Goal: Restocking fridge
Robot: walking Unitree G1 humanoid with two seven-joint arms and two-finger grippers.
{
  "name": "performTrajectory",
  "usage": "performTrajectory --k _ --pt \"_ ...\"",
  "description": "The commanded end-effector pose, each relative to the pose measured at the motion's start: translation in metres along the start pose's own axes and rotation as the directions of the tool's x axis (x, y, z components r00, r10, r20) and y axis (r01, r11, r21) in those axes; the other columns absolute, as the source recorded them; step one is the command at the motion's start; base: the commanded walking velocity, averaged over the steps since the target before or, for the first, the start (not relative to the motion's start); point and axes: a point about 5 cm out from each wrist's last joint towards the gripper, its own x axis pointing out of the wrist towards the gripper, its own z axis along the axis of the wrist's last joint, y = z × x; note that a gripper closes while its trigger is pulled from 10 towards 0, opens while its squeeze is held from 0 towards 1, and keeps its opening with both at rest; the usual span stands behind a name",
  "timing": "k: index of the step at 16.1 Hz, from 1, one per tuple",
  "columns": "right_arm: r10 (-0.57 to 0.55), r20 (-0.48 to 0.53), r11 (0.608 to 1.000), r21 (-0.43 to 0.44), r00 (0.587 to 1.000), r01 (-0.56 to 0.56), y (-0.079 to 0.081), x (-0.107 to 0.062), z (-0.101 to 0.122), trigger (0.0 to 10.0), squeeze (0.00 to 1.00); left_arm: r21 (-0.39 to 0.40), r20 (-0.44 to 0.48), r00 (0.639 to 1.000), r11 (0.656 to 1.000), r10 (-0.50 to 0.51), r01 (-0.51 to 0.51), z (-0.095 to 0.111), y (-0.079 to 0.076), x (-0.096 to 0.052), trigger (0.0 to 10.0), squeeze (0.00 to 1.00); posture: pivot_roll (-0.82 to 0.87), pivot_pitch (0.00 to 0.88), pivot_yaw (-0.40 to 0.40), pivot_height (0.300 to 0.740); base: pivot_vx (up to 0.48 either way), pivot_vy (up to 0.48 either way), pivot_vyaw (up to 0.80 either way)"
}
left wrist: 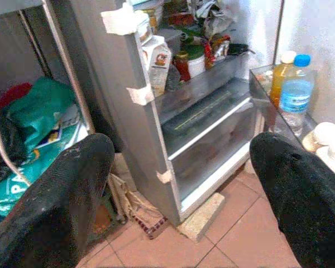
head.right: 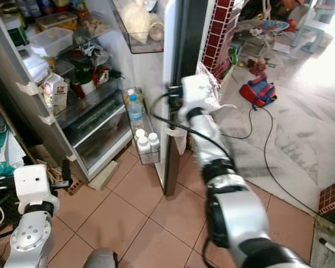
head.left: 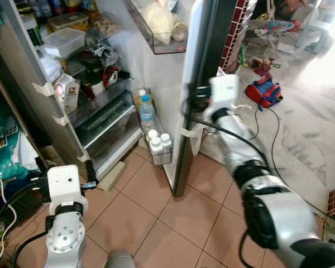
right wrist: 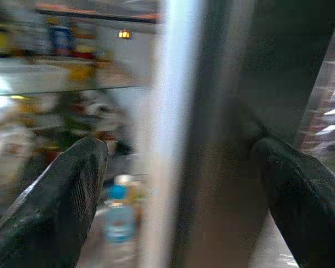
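The fridge stands open, with crowded shelves (head.left: 95, 61) and a clear bottom drawer (head.left: 107, 129). Its door (head.left: 162, 78) is swung out toward me. The low door bin holds a blue-capped water bottle (head.left: 147, 109) and white-capped bottles (head.left: 158, 140). My right gripper (head.left: 191, 100) is open at the door's dark outer edge (right wrist: 223, 111), one finger (right wrist: 61, 195) on the inner side and the other on the outer side. My left gripper (head.left: 65, 167) is open and empty well above the floor, facing the drawer (left wrist: 212, 128).
A milk carton (head.left: 67, 92) stands on a middle shelf. Green bags (left wrist: 39, 123) are piled left of the fridge. A stone block (left wrist: 204, 215) lies at the fridge's foot. A red bag (head.left: 263, 91) and a black cable (head.left: 273, 145) lie on the floor to the right.
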Motion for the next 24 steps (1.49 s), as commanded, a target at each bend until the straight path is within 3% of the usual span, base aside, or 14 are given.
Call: performTrajectory --k 1,3,5,9,10,11,12,13,14,15,17,19,24 --pt "0.101 -0.002 0.994 0.045 0.995 -0.101 0.01 0.003 0.002 10.0 0.0 0.001 -0.013 1.0 1.0 -0.011 0.011 -0.002 -0.001 0.0 10.0 0.0 0.23 0.004 -0.054 0.74 0.0 0.0 0.0" --pt "0.21 -0.014 0.972 0.115 0.978 -0.207 0.022 0.001 -0.003 10.0 0.0 -0.002 -0.014 1.0 1.0 -0.014 0.014 -0.002 -0.001 0.0 10.0 0.0 0.23 0.002 -0.055 0.74 0.0 0.0 0.0" --pt "0.391 -0.024 0.911 0.151 0.92 -0.383 0.038 -0.008 -0.013 10.0 0.0 -0.007 -0.017 0.999 1.0 -0.029 0.029 -0.003 -0.003 0.001 10.0 0.0 0.23 0.001 -0.051 0.74 0.0 0.0 0.0" --pt "0.644 0.042 0.723 0.293 0.764 -0.625 0.06 -0.028 -0.018 10.0 0.0 -0.005 -0.013 0.999 0.999 -0.049 0.049 -0.002 -0.004 0.003 10.0 0.0 0.22 0.0 -0.042 0.74 0.0 0.0 0.0" --pt "0.773 0.065 0.582 0.324 0.631 -0.746 0.075 -0.048 -0.023 10.0 0.0 -0.003 -0.01 0.998 0.998 -0.055 0.055 -0.002 -0.005 0.005 10.0 0.0 0.22 0.0 -0.041 0.74 0.0 0.0 0.0" --pt "0.785 0.062 0.569 0.321 0.617 -0.757 0.076 -0.051 -0.025 10.0 0.0 -0.002 -0.01 0.998 0.998 -0.057 0.057 -0.001 -0.005 0.005 10.0 0.0 0.22 0.0 -0.041 0.74 0.0 0.0 0.0" --pt "0.758 0.03 0.624 0.26 0.652 -0.737 0.074 -0.052 -0.03 10.0 0.0 0.0 -0.008 0.998 0.998 -0.059 0.059 -0.001 -0.005 0.006 10.0 0.0 0.22 0.0 -0.041 0.74 0.0 0.0 0.0" --pt "0.657 -0.002 0.743 0.171 0.754 -0.647 0.063 -0.049 -0.033 10.0 0.0 0.002 -0.007 0.998 0.998 -0.06 0.06 -0.001 -0.005 0.006 10.0 0.0 0.22 0.0 -0.041 0.74 0.0 0.0 0.0" --pt "0.554 -0.007 0.828 0.116 0.833 -0.549 0.052 -0.046 -0.033 10.0 0.0 0.005 -0.006 0.998 0.998 -0.062 0.062 -0.001 -0.005 0.006 10.0 0.0 0.22 0.0 -0.041 0.74 0.0 0.0 0.0" --pt "0.484 -0.009 0.871 0.107 0.875 -0.48 0.043 -0.045 -0.032 10.0 0.0 0.009 -0.005 0.998 0.998 -0.064 0.064 -0.001 -0.005 0.005 10.0 0.0 0.22 0.0 -0.04 0.74 0.0 0.0 0.0" --pt "0.401 -0.013 0.914 0.07 0.916 -0.399 0.029 -0.048 -0.03 10.0 0.0 0.038 0.013 0.996 0.995 -0.09 0.09 0.001 -0.008 0.005 10.0 0.0 0.22 0.0 -0.038 0.74 0.0 0.0 0.0" --pt "0.25 -0.013 0.968 0.011 0.968 -0.25 0.007 -0.059 -0.032 10.0 0.0 0.093 0.053 0.989 0.987 -0.135 0.13 0.005 -0.014 0.005 10.0 0.0 0.21 0.0 -0.037 0.74 0.0 0.0 0.0" --pt "0.035 -0.032 0.997 -0.071 0.999 -0.037 -0.014 -0.089 -0.043 10.0 0.0 0.146 0.082 0.97 0.966 -0.228 0.215 0.007 -0.024 0.004 10.0 0.0 0.19 0.0 -0.036 0.74 0.0 0.0 0.0"
